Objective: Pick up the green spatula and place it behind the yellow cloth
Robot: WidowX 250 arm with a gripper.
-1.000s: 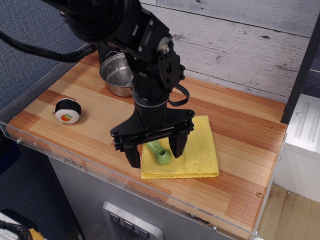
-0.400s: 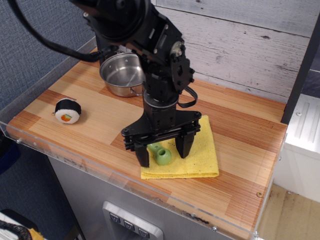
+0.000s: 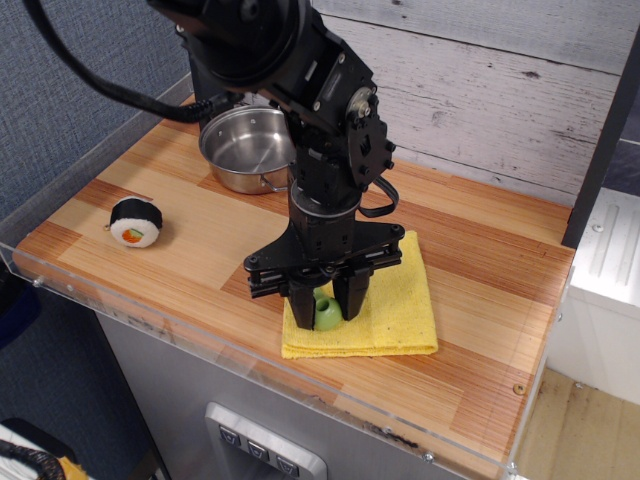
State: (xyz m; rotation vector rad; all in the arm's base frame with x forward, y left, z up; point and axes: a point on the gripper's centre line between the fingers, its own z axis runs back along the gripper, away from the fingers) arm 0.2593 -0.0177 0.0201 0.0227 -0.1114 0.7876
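The green spatula (image 3: 326, 316) lies on the front left part of the yellow cloth (image 3: 395, 305). Only the rounded light-green end of its handle shows; the grey blade is hidden under the gripper. My black gripper (image 3: 327, 304) points straight down over it, with its two fingers (image 3: 303, 308) closed against the sides of the handle. The fingertips are down at the level of the cloth. The cloth lies flat near the table's front edge.
A steel pot (image 3: 245, 150) stands at the back left, behind the arm. A sushi roll toy (image 3: 136, 221) lies at the left. A clear plastic rim (image 3: 200, 345) runs along the front edge. A grey plank wall (image 3: 480, 90) stands behind the table.
The gripper moved slightly right and down onto the cloth, and its wide-open fingers have closed in on the spatula's handle.
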